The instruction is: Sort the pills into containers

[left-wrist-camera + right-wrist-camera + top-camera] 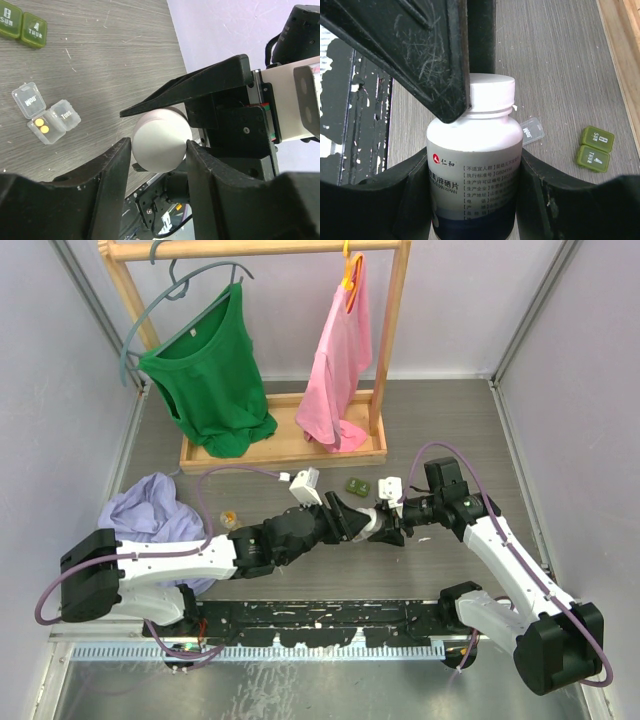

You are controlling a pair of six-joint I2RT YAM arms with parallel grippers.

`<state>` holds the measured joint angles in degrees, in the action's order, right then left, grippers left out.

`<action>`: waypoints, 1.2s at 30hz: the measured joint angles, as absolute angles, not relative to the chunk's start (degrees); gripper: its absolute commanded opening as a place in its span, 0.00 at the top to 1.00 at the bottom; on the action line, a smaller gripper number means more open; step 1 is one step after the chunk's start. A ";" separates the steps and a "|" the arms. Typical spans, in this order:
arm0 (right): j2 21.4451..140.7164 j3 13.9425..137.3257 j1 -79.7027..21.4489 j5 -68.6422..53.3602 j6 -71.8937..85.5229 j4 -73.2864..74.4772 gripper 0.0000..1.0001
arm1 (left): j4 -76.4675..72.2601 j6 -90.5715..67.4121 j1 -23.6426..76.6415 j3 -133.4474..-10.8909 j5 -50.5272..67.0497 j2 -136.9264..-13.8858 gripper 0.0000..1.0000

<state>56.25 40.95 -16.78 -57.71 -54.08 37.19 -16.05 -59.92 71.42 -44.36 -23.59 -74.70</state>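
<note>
Left hand (159, 150): fingers (115, 165) contact both sides of white bottle (161, 135) at its cap. Surface (125, 60): clear pill box (65, 116), two yellow pills (37, 122) in one open compartment; green pill box (22, 25) well apart.

right wrist: bottle (475, 165) base cut off by lower edge; fine label print too small for me to read | clear pill box (532, 131) mostly behind it, one lid showing | left wrist: green pill box (22, 25) clipped at top-left corner | top: I can see the bottle between the grippers

Arms reach inward, right gripper (472, 170) clamping a bottle (470, 142), left gripper (157, 147) pinching its cap (492, 95)
</note>
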 measured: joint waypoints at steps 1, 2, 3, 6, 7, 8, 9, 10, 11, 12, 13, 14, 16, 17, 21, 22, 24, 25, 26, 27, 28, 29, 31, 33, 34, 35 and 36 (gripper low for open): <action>56.25 40.95 -16.78 -57.69 -54.08 37.21 0.80 | -16.10 -60.01 71.42 -44.36 -23.46 -74.70 0.57; 56.25 40.95 -16.78 -57.65 -54.06 37.21 0.80 | -16.27 -60.07 71.46 -44.36 -23.24 -74.70 0.59; 56.25 40.95 -16.78 -57.69 -54.04 37.23 0.80 | -16.45 -59.99 71.50 -44.36 -23.14 -74.70 0.59; 56.25 40.95 -16.78 -57.78 -53.84 37.30 0.80 | -16.47 -59.90 71.50 -44.36 -22.96 -74.70 0.60; 56.25 40.95 -16.78 -57.87 -53.76 37.34 0.80 | -16.53 -59.77 71.50 -44.34 -22.90 -74.70 0.60; 56.27 40.95 -16.75 -58.06 -53.65 37.36 0.80 | -16.75 -59.53 71.50 -44.29 -22.70 -74.70 0.60; 56.27 40.95 -16.75 -58.22 -53.41 37.34 0.80 | -17.32 -59.31 71.50 -44.05 -22.57 -74.70 0.60; 56.27 40.95 -16.75 -58.30 -53.21 37.36 0.80 | -17.82 -59.16 71.48 -43.81 -22.41 -74.70 0.60; 56.27 40.95 -16.75 -58.50 -52.95 37.36 0.80 | -18.63 -59.09 71.44 -43.42 -22.20 -74.70 0.59; 56.27 40.95 -16.75 -58.63 -52.53 37.36 0.80 | -19.79 -59.07 71.31 -42.85 -21.85 -74.70 0.58; 56.27 40.95 -16.75 -58.70 -52.12 37.34 0.80 | -20.78 -59.05 71.16 -42.33 -21.52 -74.70 0.58; 56.27 40.95 -16.73 -58.78 -51.79 37.34 0.80 | -21.63 -59.05 71.00 -41.91 -21.19 -74.70 0.57; 56.29 40.95 -16.62 -59.18 -50.87 37.32 0.80 | -23.79 -59.09 70.61 -40.86 -20.32 -74.67 0.57; 56.29 40.95 -16.56 -59.33 -50.57 37.32 0.80 | -24.43 -59.11 70.43 -40.53 -19.92 -74.67 0.58; 56.29 40.95 -16.36 -59.94 -49.47 37.30 0.80 | -26.70 -59.11 69.80 -39.53 -18.39 -74.65 0.62; 56.29 40.95 -16.29 -60.07 -49.30 37.30 0.80 | -27.16 -59.07 69.60 -39.31 -17.87 -74.65 0.65; 56.31 40.95 -16.25 -60.27 -49.08 37.32 0.81 | -28.16 -58.83 69.34 -38.83 -16.84 -74.65 0.70; 56.29 40.95 -16.25 -60.34 -49.01 37.30 0.81 | -28.62 -58.65 69.08 -38.65 -16.49 -74.65 0.72; 56.29 40.95 -16.21 -60.51 -48.86 37.30 0.82 | -29.50 -58.11 68.82 -38.28 -15.81 -74.65 0.75; 56.31 40.95 -16.19 -60.71 -48.69 37.30 0.82 | -30.65 -57.36 68.53 -37.78 -14.92 -74.65 0.77; 56.29 40.95 -16.12 -61.01 -48.29 37.30 0.83 | -32.12 -56.29 68.23 -37.17 -13.96 -74.65 0.77; 56.31 40.95 -16.10 -61.41 -47.92 37.26 0.83 | -34.15 -55.09 67.85 -36.34 -12.82 -74.67 0.78; 56.40 40.95 -16.10 -62.72 -47.22 37.15 0.83 | -39.68 -50.89 67.18 -34.06 -9.87 -74.74 0.78; 56.64 40.93 -16.12 -64.25 -46.24 36.95 0.83 | -44.58 -46.54 66.57 -32.27 -7.20 -75.02 0.78; 56.71 40.91 -16.12 -65.08 -45.67 36.84 0.83 | -46.57 -44.71 66.28 -31.64 -5.91 -75.24 0.78; 56.77 40.86 -16.12 -65.84 -45.17 36.73 0.84 | -48.95 -41.74 65.87 -31.05 -4.01 -75.57 0.78; 56.82 40.82 -16.12 -66.37 -44.80 36.58 0.84 | -50.50 -39.38 65.58 -30.76 -2.59 -75.88 0.78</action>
